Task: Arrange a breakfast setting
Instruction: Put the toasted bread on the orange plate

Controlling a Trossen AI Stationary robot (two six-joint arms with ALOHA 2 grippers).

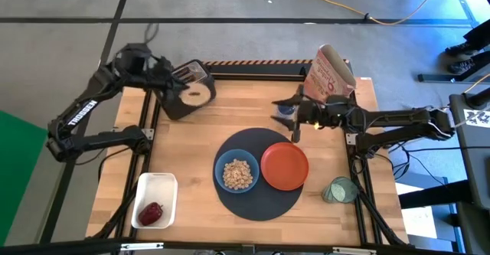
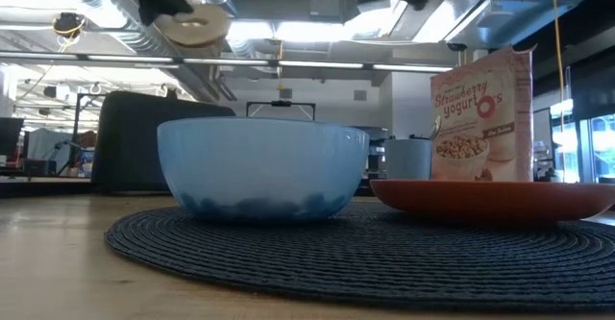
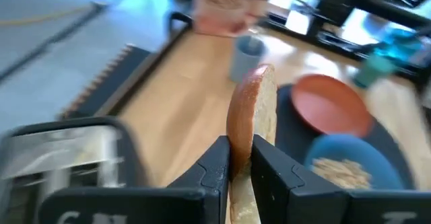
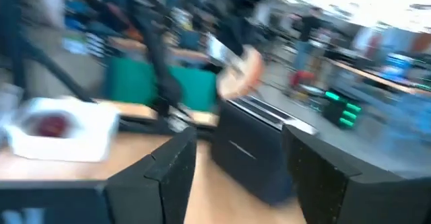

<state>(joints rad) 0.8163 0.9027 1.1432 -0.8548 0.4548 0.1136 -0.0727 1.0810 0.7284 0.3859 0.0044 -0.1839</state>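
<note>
My left gripper (image 1: 186, 89) is shut on a bagel half (image 3: 254, 113) above the dark toaster (image 1: 184, 102) at the table's far left. The bagel half also shows high in the low view (image 2: 197, 24). My right gripper (image 4: 236, 177) is open and empty, over the grey-blue cup (image 1: 286, 114) beyond the placemat. The round dark-navy placemat (image 1: 256, 205) bears the light-blue bowl (image 1: 236, 172) with cereal and the orange-red plate (image 1: 285, 165). The green-tinted glass (image 1: 337, 190) stands at the right. The red fruit (image 1: 151, 212) lies in a white tray. A spoon's handle sticks up out of the grey-blue cup. My left gripper pinches the bagel half between its two fingers (image 3: 219, 163), one on each flat face, at the bagel half's lower part (image 3: 241, 158). The bagel half stands on edge and sticks out beyond the fingertips. It is lifted clear, above the toaster.
A cereal box (image 1: 329, 75) stands at the far right, behind the cup. The white tray (image 1: 157, 184) sits at the near left. Bare wood lies between the toaster and the placemat and along the near edge.
</note>
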